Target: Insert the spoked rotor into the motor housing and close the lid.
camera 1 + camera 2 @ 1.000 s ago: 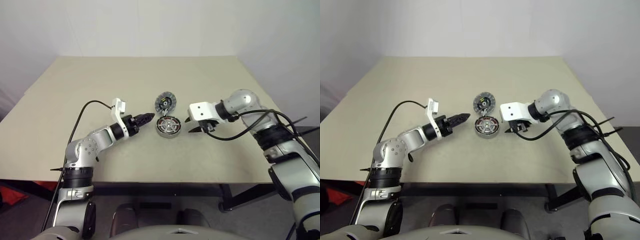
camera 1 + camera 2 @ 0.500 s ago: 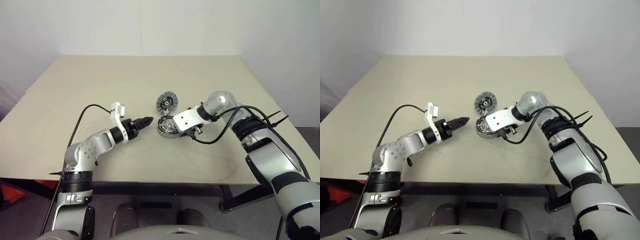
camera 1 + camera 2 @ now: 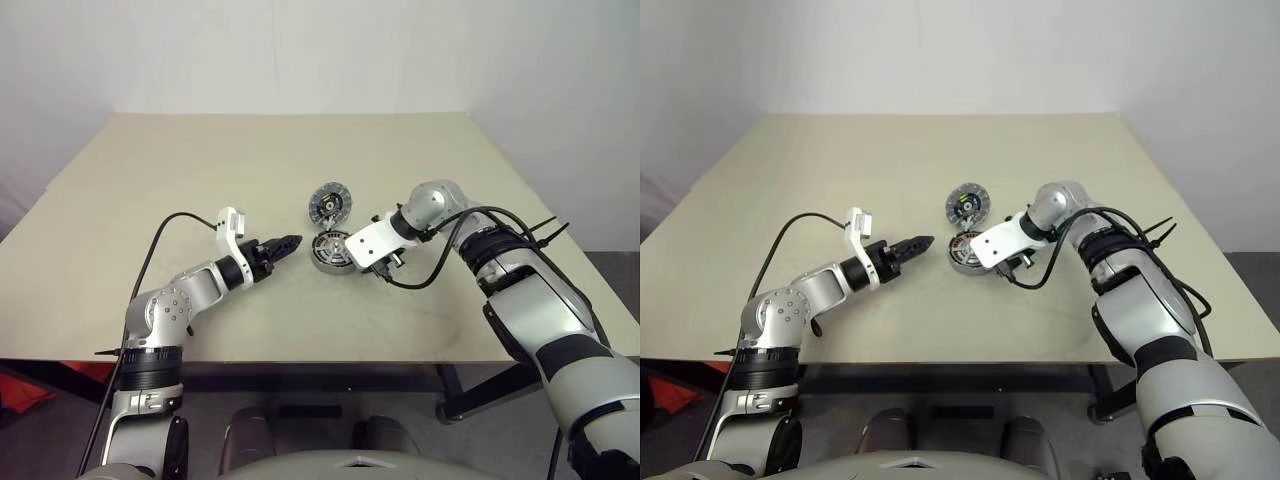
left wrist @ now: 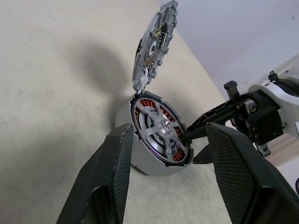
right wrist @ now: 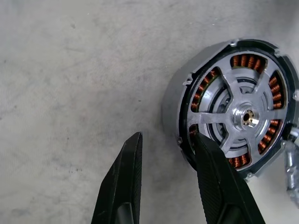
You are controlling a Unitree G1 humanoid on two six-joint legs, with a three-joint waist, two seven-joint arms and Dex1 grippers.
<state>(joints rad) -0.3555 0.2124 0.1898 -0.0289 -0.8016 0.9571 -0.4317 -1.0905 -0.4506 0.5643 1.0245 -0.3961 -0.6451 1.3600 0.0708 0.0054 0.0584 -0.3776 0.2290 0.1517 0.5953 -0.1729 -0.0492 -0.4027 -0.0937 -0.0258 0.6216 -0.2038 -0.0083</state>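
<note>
One right gripper finger on motor housing rim, other outside

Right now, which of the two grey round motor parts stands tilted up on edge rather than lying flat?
The lid: it stands open, hinged at the rim of the motor housing, which lies flat with the spoked rotor seated inside.

Spoked rotor seated inside motor housing on table; lid hinged open, upright.

No legible text, label, brand, number or sign anywhere
</note>
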